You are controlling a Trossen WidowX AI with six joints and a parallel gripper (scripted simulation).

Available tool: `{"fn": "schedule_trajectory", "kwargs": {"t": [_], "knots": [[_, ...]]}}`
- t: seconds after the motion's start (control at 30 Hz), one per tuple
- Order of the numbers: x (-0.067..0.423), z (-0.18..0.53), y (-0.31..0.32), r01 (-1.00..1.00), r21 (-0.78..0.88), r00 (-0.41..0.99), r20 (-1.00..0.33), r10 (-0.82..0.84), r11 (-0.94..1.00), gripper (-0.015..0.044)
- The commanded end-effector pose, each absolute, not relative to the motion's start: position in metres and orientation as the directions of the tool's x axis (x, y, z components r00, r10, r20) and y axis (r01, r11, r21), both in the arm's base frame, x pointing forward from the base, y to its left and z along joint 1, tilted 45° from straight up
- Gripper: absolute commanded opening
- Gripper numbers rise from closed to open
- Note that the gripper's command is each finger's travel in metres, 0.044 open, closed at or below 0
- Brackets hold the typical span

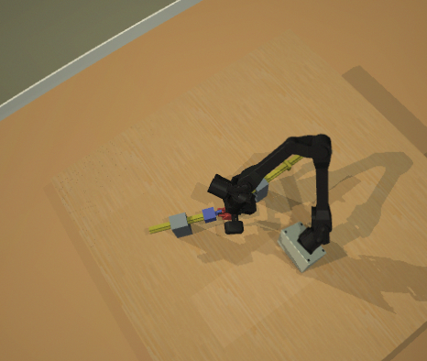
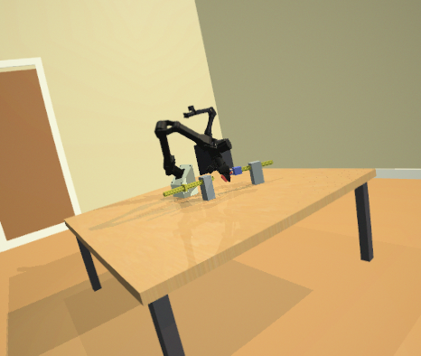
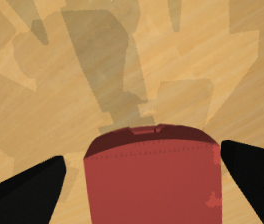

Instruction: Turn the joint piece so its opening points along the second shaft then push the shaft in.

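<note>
Two yellow shafts (image 1: 161,227) (image 1: 283,167), two grey blocks (image 1: 180,224) (image 1: 262,189), one red joint piece (image 3: 152,192), one claw (image 3: 149,196).

Arm bent low — claw (image 1: 228,219) wide apart, holding nothing.
</note>
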State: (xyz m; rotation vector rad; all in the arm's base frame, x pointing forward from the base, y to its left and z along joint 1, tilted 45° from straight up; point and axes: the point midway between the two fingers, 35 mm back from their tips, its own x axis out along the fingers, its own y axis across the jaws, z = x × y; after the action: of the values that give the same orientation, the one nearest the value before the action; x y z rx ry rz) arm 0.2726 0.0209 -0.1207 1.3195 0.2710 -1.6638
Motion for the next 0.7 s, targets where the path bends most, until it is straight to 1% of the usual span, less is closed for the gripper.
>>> {"fn": "schedule_trajectory", "kwargs": {"t": [0.0, 0.2, 0.53, 0.67], "knots": [[0.2713, -0.1273, 0.0154, 0.779, 0.365, 0.041, -0.842, -0.538, -0.51, 0.044], [0.2713, -0.1332, 0.0114, 0.779, 0.365, 0.041, -0.841, -0.539, -0.51, 0.044], [0.2713, -0.1332, 0.0114, 0.779, 0.365, 0.041, -0.841, -0.539, -0.51, 0.0182], [0.2713, -0.1332, 0.0114, 0.779, 0.365, 0.041, -0.841, -0.539, -0.51, 0.0182]]}}
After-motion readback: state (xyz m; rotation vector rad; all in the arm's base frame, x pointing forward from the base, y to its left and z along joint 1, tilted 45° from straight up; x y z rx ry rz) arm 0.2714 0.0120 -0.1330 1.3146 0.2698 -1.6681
